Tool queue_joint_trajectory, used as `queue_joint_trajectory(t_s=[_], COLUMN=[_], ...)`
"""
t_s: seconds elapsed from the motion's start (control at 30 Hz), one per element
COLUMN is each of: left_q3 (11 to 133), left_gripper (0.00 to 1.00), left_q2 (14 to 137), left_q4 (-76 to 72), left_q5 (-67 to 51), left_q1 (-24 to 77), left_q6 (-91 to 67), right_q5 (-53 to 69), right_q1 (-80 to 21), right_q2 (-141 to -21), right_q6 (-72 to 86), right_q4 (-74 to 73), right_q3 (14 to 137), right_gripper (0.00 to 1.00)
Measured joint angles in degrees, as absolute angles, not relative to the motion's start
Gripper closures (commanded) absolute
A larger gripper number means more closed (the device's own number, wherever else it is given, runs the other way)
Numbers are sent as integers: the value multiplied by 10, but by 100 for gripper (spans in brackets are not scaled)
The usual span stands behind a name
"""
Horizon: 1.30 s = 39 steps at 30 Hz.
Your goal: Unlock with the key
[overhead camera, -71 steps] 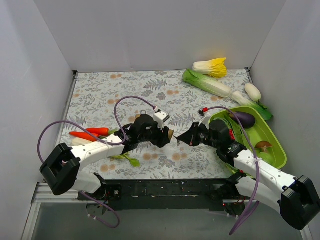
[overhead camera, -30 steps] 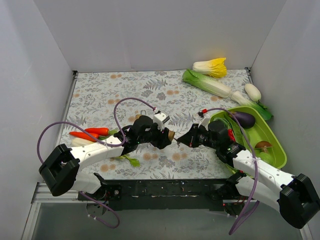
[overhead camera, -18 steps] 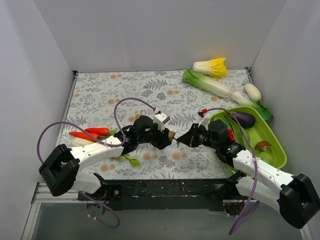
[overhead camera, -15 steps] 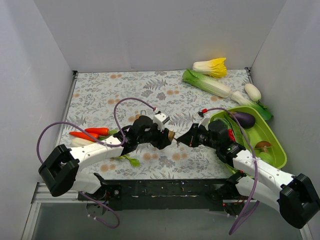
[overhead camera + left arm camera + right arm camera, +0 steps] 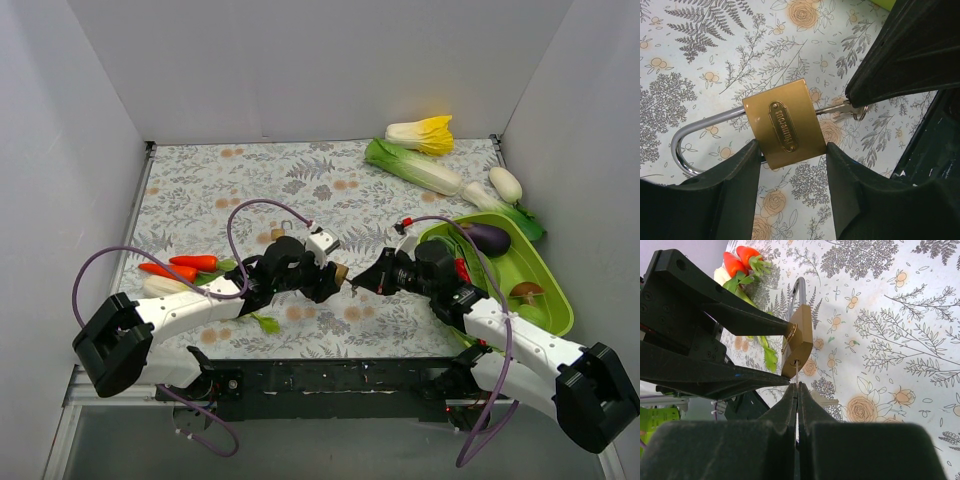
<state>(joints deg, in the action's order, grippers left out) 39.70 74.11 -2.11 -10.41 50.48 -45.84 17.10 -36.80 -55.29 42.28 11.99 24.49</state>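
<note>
Between the matt black plastic fingers (image 5: 735,180) of the left gripper (image 5: 789,150), the brass padlock (image 5: 784,127) showed a brushed, satin-gold metal body with an embossed nameplate, while its silver metal shackle (image 5: 715,120) was polished to a mirror shine. At the padlock's base, the key (image 5: 837,111) and its small ring gleamed as bright, thin silver metal, pinched in the equally dull, smooth black plastic jaws of the right gripper (image 5: 796,386). Beneath both claws lay a smooth, matt table cover (image 5: 700,50) printed with ferns and flowers. Beyond the right claw, the green tray (image 5: 548,262) looked like glossy plastic. Off to the left claw's outer side, the carrots (image 5: 185,265) had a similar plastic-looking sheen.
</note>
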Motion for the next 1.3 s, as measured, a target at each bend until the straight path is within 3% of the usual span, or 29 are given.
queue_joint_trajectory(t_s=[1.3], left_q3=[362], left_gripper=[100], left_q2=[704], left_q4=[-33], left_q5=[-45], left_q1=[534], left_q6=[-455], right_q5=[186], right_q1=[-352], right_q2=[-585], right_q6=[553], right_q4=[242], right_q3=[196], right_gripper=[99])
